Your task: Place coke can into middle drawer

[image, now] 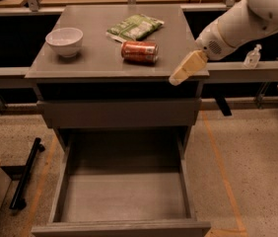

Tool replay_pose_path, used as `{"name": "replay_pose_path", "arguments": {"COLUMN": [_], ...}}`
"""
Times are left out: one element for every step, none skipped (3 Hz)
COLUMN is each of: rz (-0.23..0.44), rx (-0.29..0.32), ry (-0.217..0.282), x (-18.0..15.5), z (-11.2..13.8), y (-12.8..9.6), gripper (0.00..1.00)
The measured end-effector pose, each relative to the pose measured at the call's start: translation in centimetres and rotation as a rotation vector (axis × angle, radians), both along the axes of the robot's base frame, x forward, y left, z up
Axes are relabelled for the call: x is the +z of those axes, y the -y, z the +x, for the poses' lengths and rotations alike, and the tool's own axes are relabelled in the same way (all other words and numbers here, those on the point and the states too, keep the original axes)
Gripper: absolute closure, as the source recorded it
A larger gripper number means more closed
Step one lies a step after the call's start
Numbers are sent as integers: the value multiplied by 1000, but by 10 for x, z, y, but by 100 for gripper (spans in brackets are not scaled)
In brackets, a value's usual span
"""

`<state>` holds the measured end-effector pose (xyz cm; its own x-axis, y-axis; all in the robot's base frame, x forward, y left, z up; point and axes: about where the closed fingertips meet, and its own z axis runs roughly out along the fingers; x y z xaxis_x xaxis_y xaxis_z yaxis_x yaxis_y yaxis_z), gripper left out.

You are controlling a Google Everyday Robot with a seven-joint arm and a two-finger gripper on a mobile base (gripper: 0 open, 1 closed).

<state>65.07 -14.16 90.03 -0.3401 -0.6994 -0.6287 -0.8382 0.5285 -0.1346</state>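
Robot lab, tape-lined speckled floor (pixel 247 172), pincer (pixel 177 77) at cabinet (pixel 99 58) corner
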Motion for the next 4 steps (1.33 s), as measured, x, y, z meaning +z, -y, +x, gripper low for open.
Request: {"name": "replay_pose_path", "arguments": {"rz": [80,87,87,113], "rx": [-39,-41,-69,-84], "ry": [11,15,-7,0], "x": [-11,-12,-19,-28], "z": [48,53,49,59], "y": [-6,-5,2,-12], "gripper": [0,0,0,0]}}
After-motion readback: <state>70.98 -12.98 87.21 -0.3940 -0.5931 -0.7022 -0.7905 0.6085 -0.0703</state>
